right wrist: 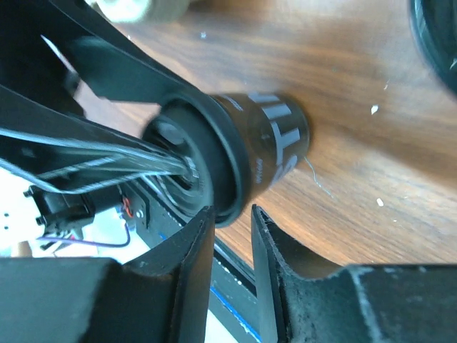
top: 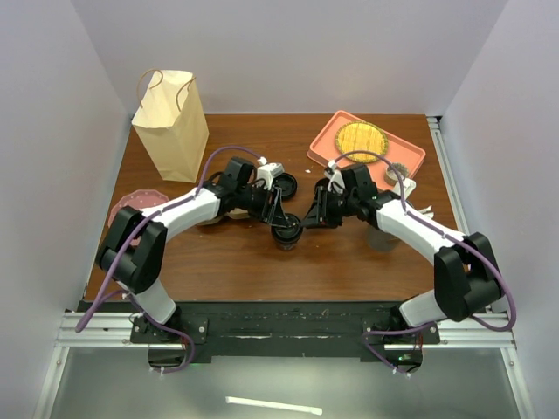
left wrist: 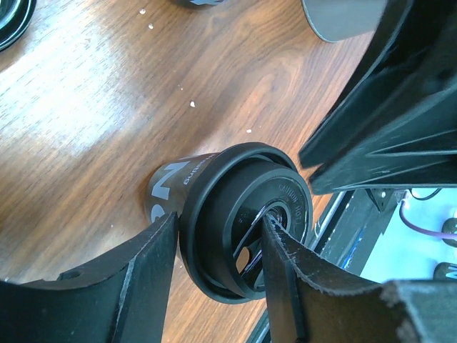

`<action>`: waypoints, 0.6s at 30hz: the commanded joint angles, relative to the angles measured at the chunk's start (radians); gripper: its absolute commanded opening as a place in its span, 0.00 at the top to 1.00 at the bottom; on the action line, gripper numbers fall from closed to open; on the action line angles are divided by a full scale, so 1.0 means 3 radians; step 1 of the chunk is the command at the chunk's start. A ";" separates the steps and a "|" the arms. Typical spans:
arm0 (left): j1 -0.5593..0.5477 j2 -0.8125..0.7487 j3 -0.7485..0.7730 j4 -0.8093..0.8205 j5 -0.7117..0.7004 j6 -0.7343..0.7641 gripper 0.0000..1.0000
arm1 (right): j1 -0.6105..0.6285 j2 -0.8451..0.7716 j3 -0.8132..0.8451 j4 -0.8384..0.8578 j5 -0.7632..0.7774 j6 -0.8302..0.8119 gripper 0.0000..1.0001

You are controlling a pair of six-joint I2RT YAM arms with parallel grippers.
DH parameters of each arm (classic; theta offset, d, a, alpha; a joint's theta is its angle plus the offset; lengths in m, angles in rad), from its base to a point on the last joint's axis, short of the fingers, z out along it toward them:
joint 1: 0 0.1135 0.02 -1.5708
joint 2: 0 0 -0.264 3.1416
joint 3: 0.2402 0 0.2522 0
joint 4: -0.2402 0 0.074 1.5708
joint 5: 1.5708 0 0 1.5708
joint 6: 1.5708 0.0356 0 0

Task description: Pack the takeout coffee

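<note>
Left pincer [left wrist: 218, 225], half open, clamps across the lid [left wrist: 214, 189] of the takeout coffee [top: 286, 234]; right pincer [right wrist: 232, 212], slightly open, is empty beside the lid's rim. The cup stands upright midway across the table [top: 227, 262], nearer its near edge.

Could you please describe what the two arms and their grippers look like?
The left arm and right arm have white links between bulky black joints, with a purple cable along each. The left gripper and right gripper are black, with flat tapering fingers, rough-edged inside.
</note>
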 commanded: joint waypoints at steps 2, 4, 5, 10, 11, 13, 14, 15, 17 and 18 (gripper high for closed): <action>-0.0032 0.0433 -0.0159 -0.0694 -0.0777 0.0422 0.48 | -0.0040 0.0017 0.0493 -0.0487 0.0155 -0.0278 0.68; -0.0032 0.0464 -0.0143 -0.0694 -0.0762 0.0453 0.48 | -0.0076 0.0048 0.0524 -0.0497 0.0149 -0.0319 0.70; -0.0032 0.0474 -0.0133 -0.0689 -0.0706 0.0458 0.48 | -0.0091 0.0063 0.0544 -0.0528 0.0155 -0.0375 0.71; -0.0027 0.0479 -0.0158 -0.0607 -0.0542 0.0504 0.48 | -0.0214 0.0278 0.0672 -0.0620 0.0038 -0.0575 0.73; -0.0032 0.0489 -0.0158 -0.0597 -0.0492 0.0514 0.48 | -0.0229 0.0329 0.0723 -0.0666 -0.0019 -0.0661 0.73; -0.0032 0.0520 -0.0153 -0.0597 -0.0461 0.0519 0.48 | -0.0250 0.0426 0.0754 -0.0702 -0.0172 -0.0743 0.72; -0.0032 0.0535 -0.0138 -0.0607 -0.0440 0.0530 0.48 | -0.0260 0.0452 0.0759 -0.0707 -0.0238 -0.0820 0.72; -0.0037 0.0566 -0.0138 -0.0617 -0.0410 0.0535 0.48 | -0.0260 0.0472 0.0754 -0.0712 -0.0285 -0.0856 0.71; -0.0042 0.0581 -0.0133 -0.0627 -0.0394 0.0540 0.48 | -0.0260 0.0529 0.0744 -0.0702 -0.0397 -0.0933 0.71; -0.0042 0.0591 -0.0128 -0.0633 -0.0399 0.0540 0.48 | -0.0260 0.0554 0.0744 -0.0697 -0.0428 -0.0953 0.71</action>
